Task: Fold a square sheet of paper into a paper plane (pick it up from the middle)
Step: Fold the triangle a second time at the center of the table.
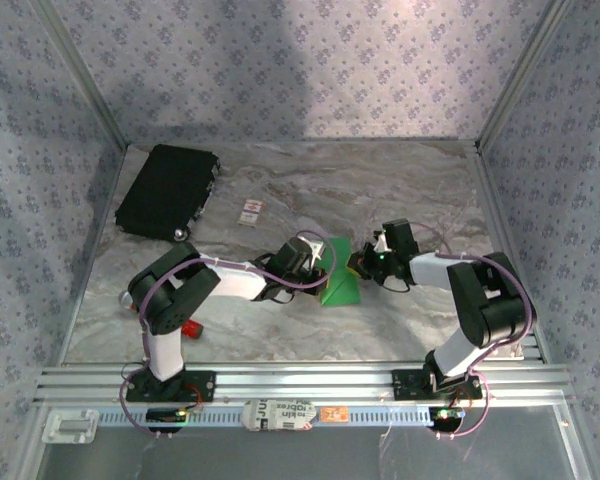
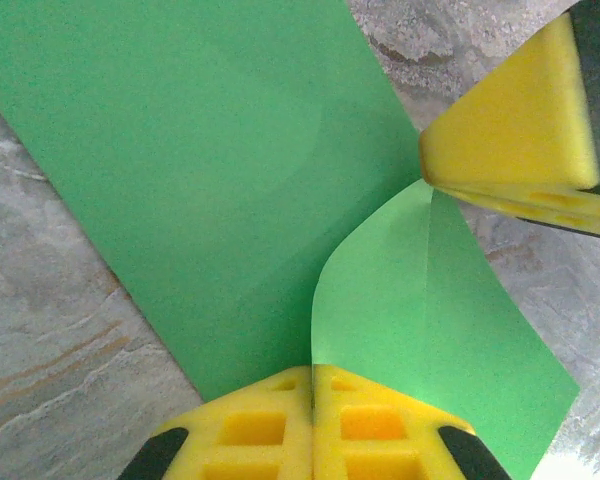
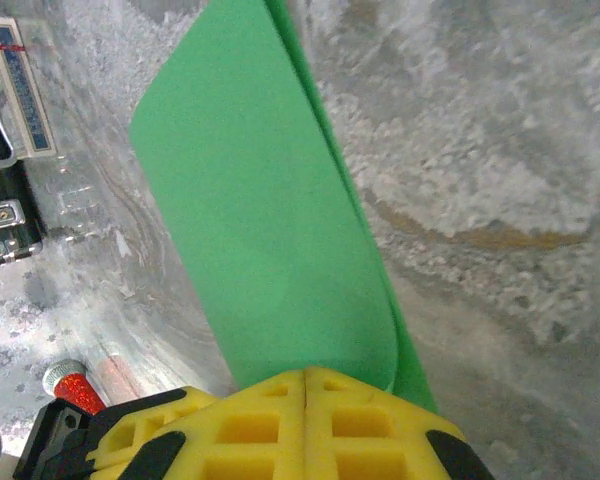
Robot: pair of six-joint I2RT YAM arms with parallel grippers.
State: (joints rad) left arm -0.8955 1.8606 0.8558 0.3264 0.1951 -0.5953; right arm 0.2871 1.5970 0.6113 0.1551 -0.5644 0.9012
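Two sets of fingers are clenched on one thing: the square sheet of paper (image 1: 340, 285), which is found near the middle of the tabletop (image 1: 430, 190), between the two arms. The left fingers (image 2: 270, 395) are pressed together with the sheet's near edge nipped between them. From that pinch a flap is seen lifted and curled over the flat part, its rounded rim running up to the point where the opposite yellow pads meet it. The right fingers (image 3: 275, 400) are likewise closed tight. In the right wrist view the paper caught in them is doubled over into a soft loop, not pressed flat.

The two-point hold is judged to serve the fold. One pinch appears to anchor the edge while the other carries the flap across, so that the thin paper is neither slid along the marble surface nor allowed to spring open. Since the bend is rounded and no sharp crease can be made out, the fold is taken to be under way and not yet set; no paper plane has been formed.

The black case (image 1: 168, 190) and the small white card (image 1: 250, 211) are set toward the far left, and the red tool (image 1: 190, 327) lies by the left arm, all well apart from the sheet, presumably so that the working area is left free.
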